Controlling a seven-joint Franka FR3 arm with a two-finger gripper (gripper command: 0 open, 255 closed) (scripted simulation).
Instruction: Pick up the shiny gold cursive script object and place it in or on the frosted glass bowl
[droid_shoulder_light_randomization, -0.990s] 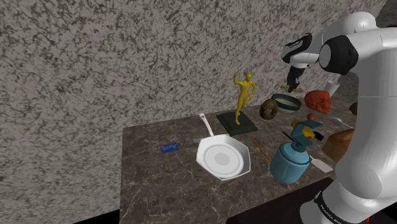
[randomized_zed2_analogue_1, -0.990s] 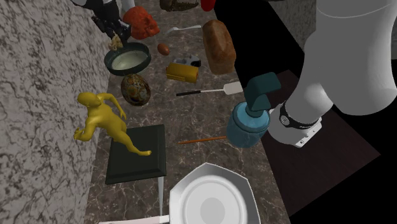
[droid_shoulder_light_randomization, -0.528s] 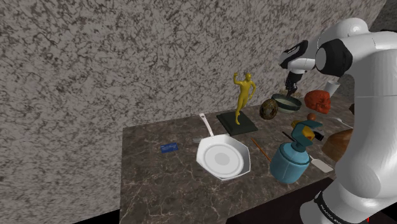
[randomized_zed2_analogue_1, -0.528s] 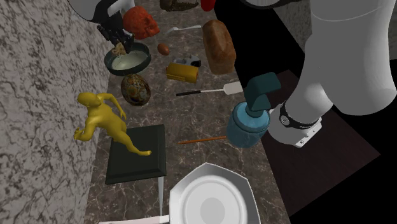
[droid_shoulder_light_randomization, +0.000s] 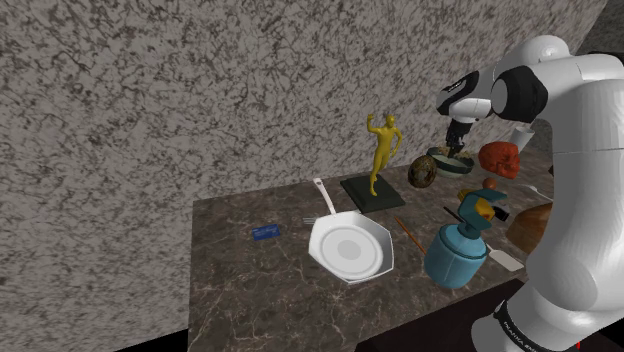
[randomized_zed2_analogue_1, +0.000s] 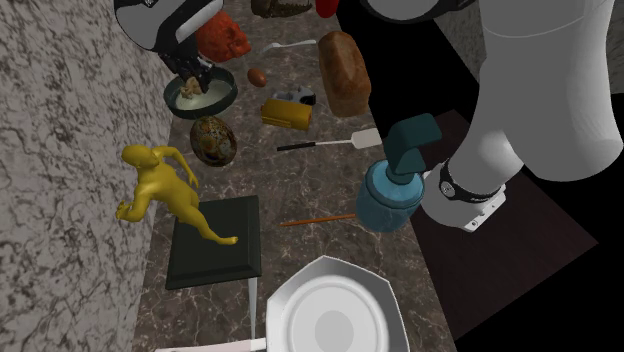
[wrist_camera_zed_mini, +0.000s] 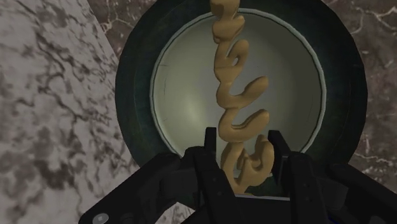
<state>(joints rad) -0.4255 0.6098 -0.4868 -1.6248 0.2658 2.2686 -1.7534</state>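
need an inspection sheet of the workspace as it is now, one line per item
surface: dark marbled counter, crowded with objects
job's things: gold cursive script clasped between the fingers, hanging over the dark-rimmed bowl and its pale inside
clutter: white pan, yellow figurine, speckled egg, blue pump bottle, red lump, bread loaf
gripper: shut on the script, above the bowl
cables: nothing seen
surroundings: grey mottled wall; black area beyond the counter
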